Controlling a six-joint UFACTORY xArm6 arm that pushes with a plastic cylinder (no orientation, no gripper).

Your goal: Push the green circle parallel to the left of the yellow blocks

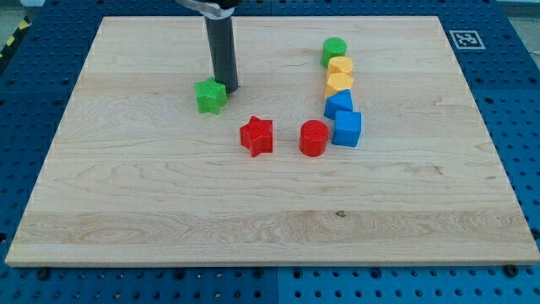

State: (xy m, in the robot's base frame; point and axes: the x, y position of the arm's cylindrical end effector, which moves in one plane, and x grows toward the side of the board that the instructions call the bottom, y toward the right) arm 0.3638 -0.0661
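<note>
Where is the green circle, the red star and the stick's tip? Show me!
green circle (334,51): camera view, its round top face.
red star (256,133): camera view, middle of its top.
my tip (229,87): camera view, the rod's very bottom end, beside the green star (210,95).

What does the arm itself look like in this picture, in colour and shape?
Only its end shows: a straight, dark grey rod, roughly cylindrical, descending from a paler metallic fitting cut off by the view's top edge. My tip is plain and blunt. No cables, markings or claw are visible.
</note>
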